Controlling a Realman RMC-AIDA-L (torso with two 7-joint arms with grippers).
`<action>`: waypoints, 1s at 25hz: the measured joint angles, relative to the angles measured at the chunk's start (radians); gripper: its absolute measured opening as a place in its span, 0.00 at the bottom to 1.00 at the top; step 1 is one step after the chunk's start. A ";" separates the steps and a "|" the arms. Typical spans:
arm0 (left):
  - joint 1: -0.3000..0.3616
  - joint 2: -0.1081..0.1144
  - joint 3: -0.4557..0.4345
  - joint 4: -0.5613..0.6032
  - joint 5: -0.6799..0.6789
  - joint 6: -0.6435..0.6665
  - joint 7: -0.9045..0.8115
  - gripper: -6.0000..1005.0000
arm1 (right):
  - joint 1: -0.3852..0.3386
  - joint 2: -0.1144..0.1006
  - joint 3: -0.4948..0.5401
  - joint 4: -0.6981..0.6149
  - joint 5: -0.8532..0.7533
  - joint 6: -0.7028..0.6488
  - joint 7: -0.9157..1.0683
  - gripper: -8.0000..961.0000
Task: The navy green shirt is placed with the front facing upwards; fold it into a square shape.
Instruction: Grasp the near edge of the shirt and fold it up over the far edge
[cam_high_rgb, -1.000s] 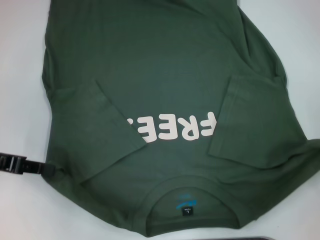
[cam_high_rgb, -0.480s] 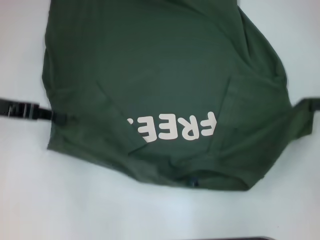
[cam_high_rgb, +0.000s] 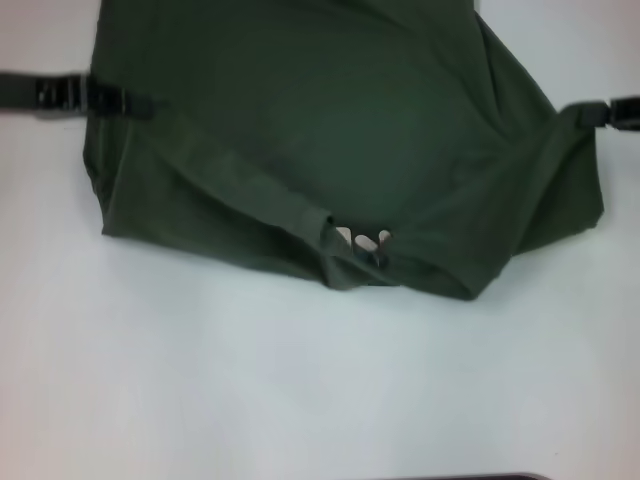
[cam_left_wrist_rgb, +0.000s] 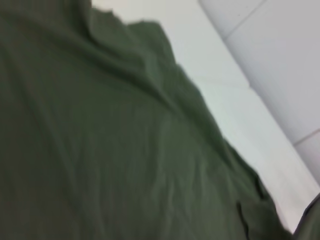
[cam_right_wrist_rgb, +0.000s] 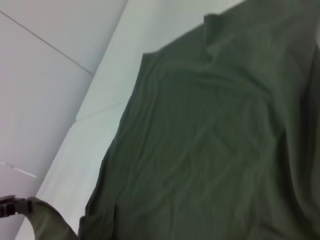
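The navy green shirt (cam_high_rgb: 330, 130) lies on the white table (cam_high_rgb: 300, 380) with its near end lifted and carried over the rest. Only a sliver of the cream letters (cam_high_rgb: 360, 240) shows at the fold's near edge; the neck label is hidden. My left gripper (cam_high_rgb: 135, 103) is shut on the shirt's left corner, held above the table. My right gripper (cam_high_rgb: 583, 110) is shut on the right corner at about the same height. The cloth hangs stretched between them. The left wrist view (cam_left_wrist_rgb: 110, 150) and the right wrist view (cam_right_wrist_rgb: 210, 150) show mostly olive cloth.
A dark strip (cam_high_rgb: 460, 477) sits at the table's near edge. Bare white table lies in front of the shirt and at both sides. The right wrist view shows the other gripper (cam_right_wrist_rgb: 10, 206) at the shirt's far corner.
Both grippers have moved away from me, lifting the collar end and carrying it over the shirt. The letters and neck label have gone under the fold.
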 joint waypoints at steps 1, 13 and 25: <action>-0.008 -0.001 0.002 0.000 -0.012 -0.014 0.000 0.03 | 0.010 0.003 -0.005 0.000 0.000 0.014 0.000 0.05; -0.074 0.002 0.007 0.075 -0.043 -0.209 -0.002 0.04 | 0.116 0.034 -0.078 0.006 0.009 0.210 0.000 0.05; -0.076 0.002 0.008 0.132 -0.053 -0.393 -0.013 0.05 | 0.167 0.041 -0.147 0.029 0.030 0.362 0.001 0.05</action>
